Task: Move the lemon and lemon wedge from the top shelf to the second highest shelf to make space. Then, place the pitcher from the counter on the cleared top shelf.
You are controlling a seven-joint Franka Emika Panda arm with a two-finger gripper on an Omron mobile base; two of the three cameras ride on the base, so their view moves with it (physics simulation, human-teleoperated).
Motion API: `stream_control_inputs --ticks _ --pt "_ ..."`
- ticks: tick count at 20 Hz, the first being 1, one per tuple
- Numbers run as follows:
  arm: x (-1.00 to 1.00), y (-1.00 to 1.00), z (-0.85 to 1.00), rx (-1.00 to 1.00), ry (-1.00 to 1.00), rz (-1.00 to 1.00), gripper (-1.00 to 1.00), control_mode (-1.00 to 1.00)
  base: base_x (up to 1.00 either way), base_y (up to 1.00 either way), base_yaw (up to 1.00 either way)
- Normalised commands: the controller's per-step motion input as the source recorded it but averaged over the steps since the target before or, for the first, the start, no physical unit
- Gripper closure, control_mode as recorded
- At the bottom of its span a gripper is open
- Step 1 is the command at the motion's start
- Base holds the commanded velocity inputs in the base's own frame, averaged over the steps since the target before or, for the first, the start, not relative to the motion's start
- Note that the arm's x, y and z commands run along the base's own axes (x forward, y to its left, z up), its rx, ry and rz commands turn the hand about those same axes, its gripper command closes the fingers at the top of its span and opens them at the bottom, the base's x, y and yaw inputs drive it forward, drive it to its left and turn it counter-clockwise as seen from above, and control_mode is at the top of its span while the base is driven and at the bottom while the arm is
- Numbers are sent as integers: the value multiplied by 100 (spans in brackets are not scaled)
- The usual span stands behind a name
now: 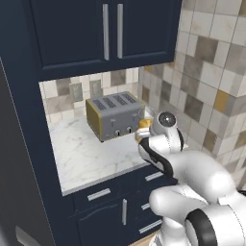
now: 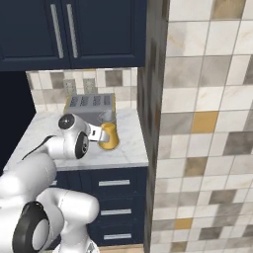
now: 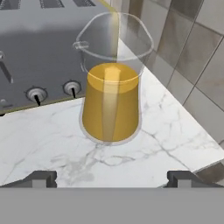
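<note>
A clear glass pitcher half full of orange-yellow juice (image 3: pixel 111 94) stands upright in the middle of the hand view, on a white marble counter with grey veins (image 3: pixel 52 144). The two small dark finger tips of the gripper (image 3: pixel 111 178) sit at the bottom of that view, one far to the left and one far to the right, so the fingers are wide open and hold nothing. The pitcher stands past them, in line with the gap between them, and does not touch them. Just behind the pitcher, in the upper left of the hand view, is a grey metal toaster with round knobs on its front (image 3: pixel 39 52). A wall of grey, tan and white tiles (image 3: pixel 188 48) fills the upper right. In the left base view the pitcher (image 1: pixel 143 126) shows in the middle of the frame, just right of the toaster (image 1: pixel 114 114), and the white robot arm with dark joints (image 1: pixel 192 182) rises from the lower right up to it. In the right base view the pitcher (image 2: pixel 108 134) stands left of the middle, in front of the toaster (image 2: pixel 91 106), with the arm's hand right beside it. Dark blue cupboard doors with silver handles (image 2: pixel 69 29) hang above the counter, and dark blue drawers (image 2: pixel 113 197) sit below it.
</note>
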Motion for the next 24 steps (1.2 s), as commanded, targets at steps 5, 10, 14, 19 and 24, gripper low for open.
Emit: stream_control_inputs --ticks 5,10,14,19,24 --pt "30 0 -22 0 -6 0 -100 -100 0 0 0" --pt "33 0 -17 0 -5 0 -100 -100 0 0 0" --pt "35 0 -13 0 -4 0 -100 -100 0 0 0" --pt "34 0 -12 0 -4 0 -100 -100 0 0 0" --pt "31 0 -17 0 -5 0 -100 -100 0 0 0"
